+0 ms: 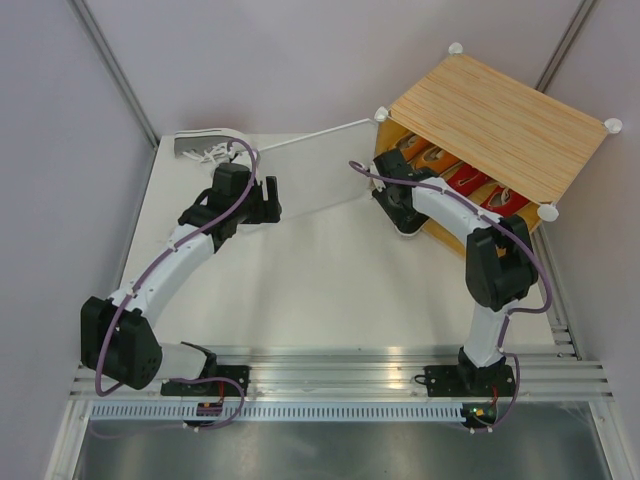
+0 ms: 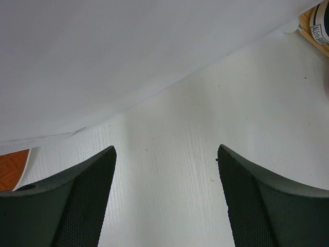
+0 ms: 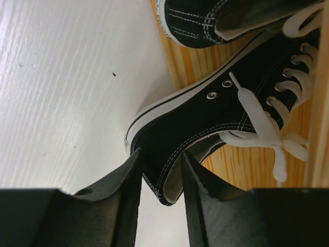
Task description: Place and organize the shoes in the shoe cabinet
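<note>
Overhead view of a white worktop [image 1: 320, 280] with two robot arms mounted at its near edge. The shoe cabinet [image 1: 500, 125], a box with a light wood-grain top and white round knobs at the corners, stands at the far right corner. Its frosted white door panel [image 1: 310, 170] is swung open to the left. Inside the open front, orange and red shoes [image 1: 470, 180] lie side by side in a row.

The right pincer [image 1: 390, 195] reaches into the cabinet's front left corner. In its wrist view, the right pincer [image 3: 160, 157] has its fingers a little apart on either side of the heel rim of a black sneaker [image 3: 216, 108]. I cannot tell whether they press on it. This sneaker lies on its side on the wooden shelf [image 3: 247, 164], white laces loose, with its heel past the shelf edge. A second black sneaker [image 3: 205, 20] lies just beyond it.

The left pincer [image 1: 268, 200] is at the near edge of the open door. Its wrist view shows the left pincer [image 2: 165, 154] spread wide and empty above the worktop. A grey sneaker [image 1: 205, 148] lies at the far left corner, well apart from the cabinet.
</note>
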### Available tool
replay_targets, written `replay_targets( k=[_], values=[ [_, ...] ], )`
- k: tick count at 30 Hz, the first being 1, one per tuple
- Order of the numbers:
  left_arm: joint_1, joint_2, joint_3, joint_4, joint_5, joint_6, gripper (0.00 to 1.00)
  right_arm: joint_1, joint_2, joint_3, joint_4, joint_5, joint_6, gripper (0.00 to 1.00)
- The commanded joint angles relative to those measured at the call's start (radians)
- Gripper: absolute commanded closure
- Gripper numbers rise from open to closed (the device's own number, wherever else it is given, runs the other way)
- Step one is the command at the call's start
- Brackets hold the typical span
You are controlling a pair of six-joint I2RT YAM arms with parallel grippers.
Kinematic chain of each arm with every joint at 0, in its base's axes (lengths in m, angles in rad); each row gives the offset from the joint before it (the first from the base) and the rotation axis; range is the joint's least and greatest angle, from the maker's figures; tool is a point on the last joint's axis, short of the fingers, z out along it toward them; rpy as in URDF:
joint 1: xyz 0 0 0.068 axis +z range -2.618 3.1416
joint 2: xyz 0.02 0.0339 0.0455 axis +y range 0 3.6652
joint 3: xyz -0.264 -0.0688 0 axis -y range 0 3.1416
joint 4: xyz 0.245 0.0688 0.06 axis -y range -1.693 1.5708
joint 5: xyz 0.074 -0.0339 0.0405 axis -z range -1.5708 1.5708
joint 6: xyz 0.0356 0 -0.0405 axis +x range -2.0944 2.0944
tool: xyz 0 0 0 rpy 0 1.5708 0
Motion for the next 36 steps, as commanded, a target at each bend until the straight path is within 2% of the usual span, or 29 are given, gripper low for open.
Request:
replay_targets(
  k=[1, 11, 20, 22, 28, 31, 32, 36],
  values=[
    [0.001, -0.036, 0.001, 0.006, 0.006, 0.000, 0.17, -0.004, -0.034, 0.017, 0.038, 0.036, 0.020, 0.56],
    [0.003, -0.030, 0.004, 0.006, 0.023, -0.004, 0.17, 0.003, -0.186, -0.058, 0.087, -0.084, 0.051, 0.51],
    [0.003, -0.021, 0.004, 0.008, 0.039, -0.017, 0.17, 0.025, -0.287, -0.107, 0.129, -0.088, 0.146, 0.44],
    [0.001, -0.023, 0.003, 0.009, 0.043, -0.021, 0.17, 0.034, -0.330, -0.164, 0.162, -0.035, 0.189, 0.43],
    [0.001, -0.027, 0.003, 0.009, 0.035, -0.023, 0.17, 0.098, -0.509, -0.453, 0.409, 0.253, 0.538, 0.38],
    [0.003, -0.030, 0.003, 0.011, 0.039, -0.027, 0.17, 0.126, -0.557, -0.576, 0.520, 0.332, 0.712, 0.38],
    [0.003, -0.030, 0.003, 0.009, 0.039, -0.029, 0.17, 0.129, -0.560, -0.598, 0.556, 0.384, 0.757, 0.38],
    [0.001, -0.033, 0.003, 0.009, 0.039, -0.030, 0.17, 0.132, -0.521, -0.646, 0.633, 0.418, 0.873, 0.38]
  ],
)
